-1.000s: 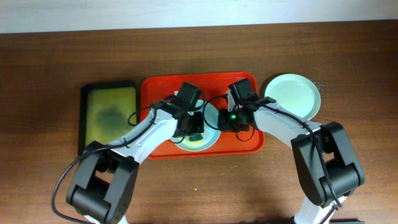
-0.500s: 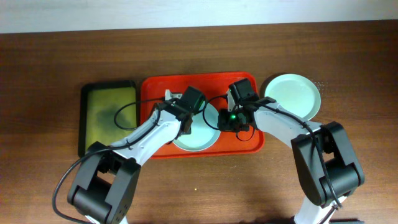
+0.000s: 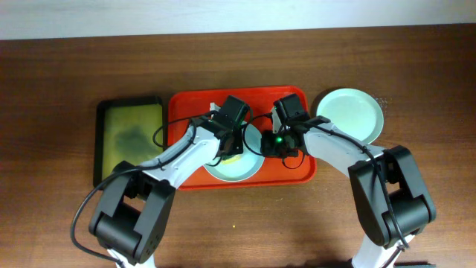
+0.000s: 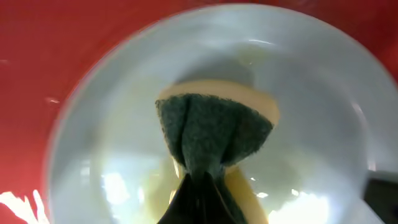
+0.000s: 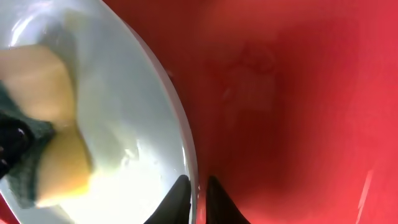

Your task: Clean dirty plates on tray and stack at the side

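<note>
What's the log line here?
left jaws: sponge pressed on tray plate | right jaws: shut on its rim | side plate: right of red tray

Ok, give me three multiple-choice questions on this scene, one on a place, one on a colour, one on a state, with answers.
1. Where is the mint plate? A) on the table, right of the red tray B) inside the tray C) held in the air
2. The sponge has a scouring face that is: A) blue B) dark green C) white
3. The right gripper is: A) open above the table B) pinching the rim of the plate on the tray C) holding the sponge
Answers: A, it lies on wood beside the tray; B, green over yellow in the left wrist view; B, it straddles the rim.
</note>
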